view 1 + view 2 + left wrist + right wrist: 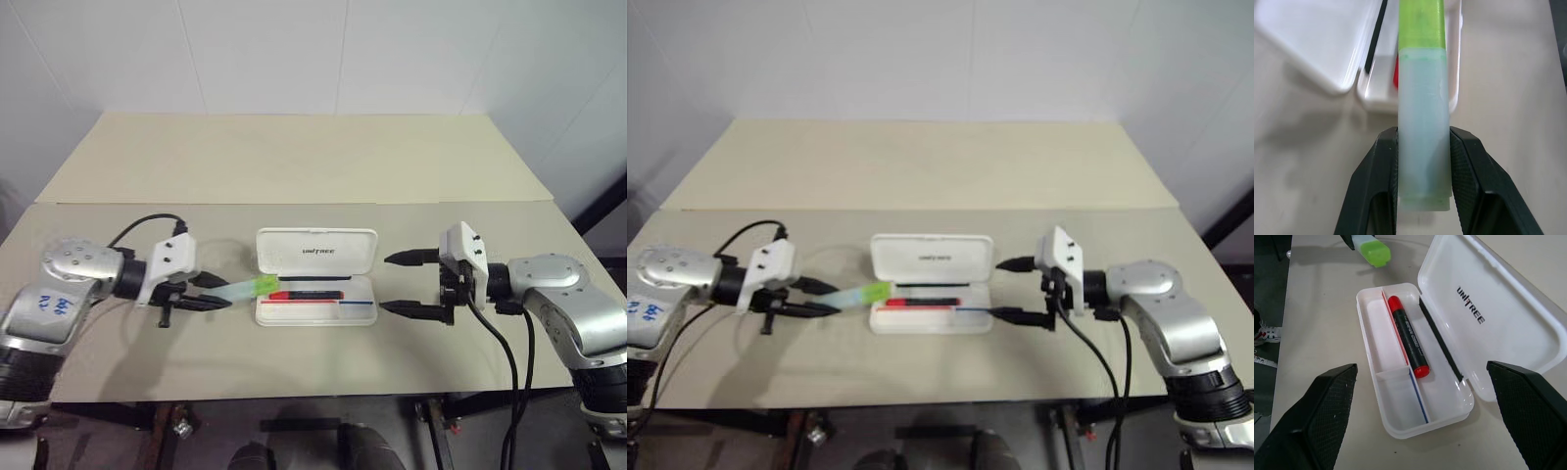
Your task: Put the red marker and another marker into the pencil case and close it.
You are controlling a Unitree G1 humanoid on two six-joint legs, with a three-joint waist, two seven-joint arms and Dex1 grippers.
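Two head views look forward and down from the near edge of the desk [294,166], sharing the open pencil case [315,251] at centre. The left wrist view sits close behind its pincer [1424,161]; the right wrist view faces the case from its right.

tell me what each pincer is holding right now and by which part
The left pincer grips the pale green-capped marker by the barrel's tail end, cap pointing toward the open pencil case. The right pincer is open and holds nothing.
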